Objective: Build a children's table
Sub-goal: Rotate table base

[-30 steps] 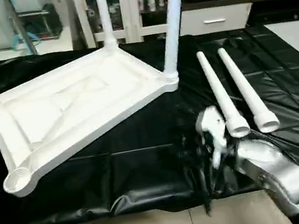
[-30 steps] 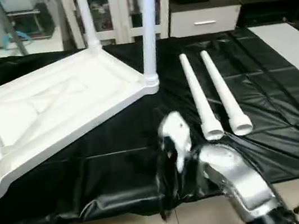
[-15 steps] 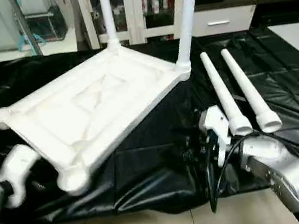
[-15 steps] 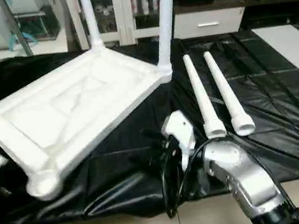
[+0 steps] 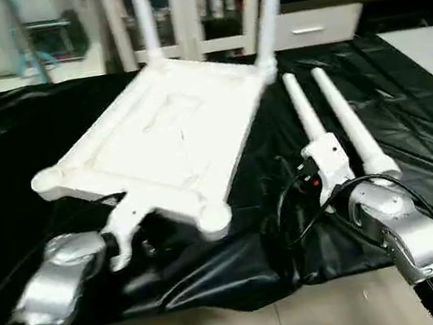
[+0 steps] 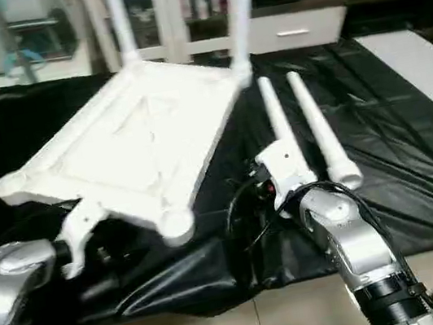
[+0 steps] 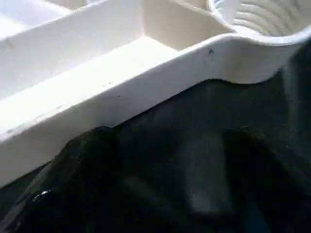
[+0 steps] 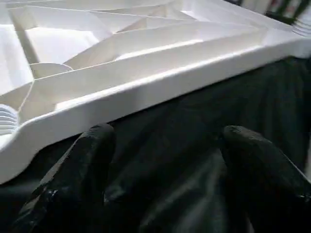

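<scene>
At the near edge of the tabletop (image 5: 165, 142) the left tool (image 7: 160, 189) now stands with its jaws spread wide and nothing between them — a second ago this arm was nowhere over the surface (image 5: 404, 100), half a second ago it was only coming in from the side. Its wrist view puts the tabletop's white rim and a ribbed corner socket (image 7: 265, 19) just beyond the black fingers (image 7: 82, 160), close but apart from them. Over on the other side, the right tool (image 8: 165, 165) is likewise held fairly wide and empty, its fingers (image 8: 82, 155) pointed at the long side wall of the tabletop and not touching it; this arm has moved toward the two loose legs (image 5: 342, 122).

Outward from the tools, the tabletop itself has turned — its near corner socket (image 5: 214, 219) now juts toward the robot, where a second ago the slab lay more square-on, though part of that shift may be the camera's. It lies upside down, ribs up, on the black-covered surface. Two legs (image 5: 268, 7) stand fitted in the far sockets; the two loose ones lie side by side just right of it.

My reading: the left arm is closing on the tabletop to steady or reposition it, so the empty near sockets come within reach for the remaining legs. Roughly half the build is left.
</scene>
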